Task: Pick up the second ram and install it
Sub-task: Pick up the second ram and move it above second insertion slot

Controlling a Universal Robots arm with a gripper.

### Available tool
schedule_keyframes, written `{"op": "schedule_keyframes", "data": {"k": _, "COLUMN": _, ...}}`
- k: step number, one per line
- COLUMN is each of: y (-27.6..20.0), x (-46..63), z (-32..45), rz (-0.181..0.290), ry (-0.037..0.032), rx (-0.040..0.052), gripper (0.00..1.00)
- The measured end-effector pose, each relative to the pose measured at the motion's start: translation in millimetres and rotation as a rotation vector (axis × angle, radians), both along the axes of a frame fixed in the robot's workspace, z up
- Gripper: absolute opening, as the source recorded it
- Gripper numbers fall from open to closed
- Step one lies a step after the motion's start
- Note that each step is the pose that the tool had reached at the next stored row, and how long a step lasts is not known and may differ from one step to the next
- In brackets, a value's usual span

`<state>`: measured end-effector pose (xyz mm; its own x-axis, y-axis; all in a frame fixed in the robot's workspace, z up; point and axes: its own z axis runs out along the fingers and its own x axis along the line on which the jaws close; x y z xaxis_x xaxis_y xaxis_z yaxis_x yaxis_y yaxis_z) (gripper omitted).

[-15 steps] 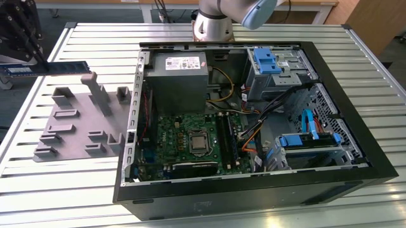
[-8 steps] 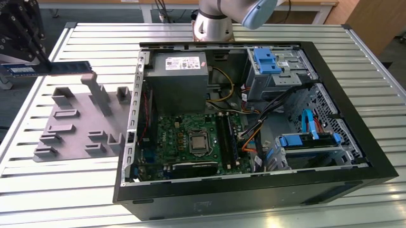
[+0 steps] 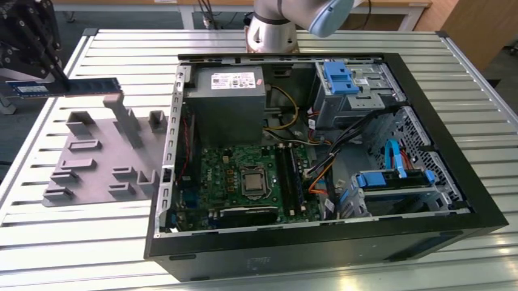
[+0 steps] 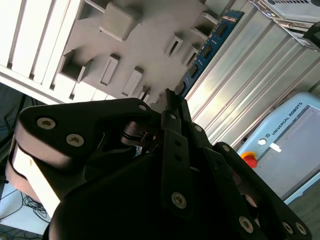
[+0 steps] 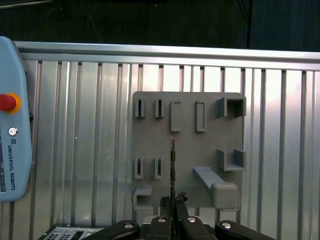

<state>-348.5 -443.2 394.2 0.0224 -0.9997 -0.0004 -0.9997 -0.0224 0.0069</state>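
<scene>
One ram [image 3: 91, 86] is clamped edge-on in your hand [image 3: 55, 85], gripped near its middle so the strip juts out on both sides of the grip, with the tray [image 3: 97, 159] below the hand. Watch both free ends. Hold the strip level and lift straight, since the blocks [image 3: 121, 112] stand just beneath it and could catch it.

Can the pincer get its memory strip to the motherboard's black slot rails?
Probably yes. The pincer holds the thin blue-green circuit-board strip over the grey plastic holder tray; the black computer case lies open, and nothing covers the long black slot rails, though cables run close.
</scene>
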Motion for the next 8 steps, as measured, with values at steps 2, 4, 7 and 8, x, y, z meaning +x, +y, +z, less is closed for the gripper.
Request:
{"op": "schedule_keyframes", "data": {"k": 2, "y": 0.0, "x": 1.1, "z": 0.0, "rz": 0.000, "ry": -0.0001, "rx": 0.0000, "gripper": 0.14}}
{"op": "schedule_keyframes", "data": {"k": 4, "y": 0.0, "x": 2.3, "z": 0.0, "rz": 0.000, "ry": -0.0001, "rx": 0.0000, "gripper": 0.14}}
{"op": "schedule_keyframes", "data": {"k": 7, "y": 0.0, "x": 3.9, "z": 0.0, "rz": 0.000, "ry": -0.0001, "rx": 0.0000, "gripper": 0.14}}
{"op": "schedule_keyframes", "data": {"k": 8, "y": 0.0, "x": 4.4, "z": 0.0, "rz": 0.000, "ry": -0.0001, "rx": 0.0000, "gripper": 0.14}}
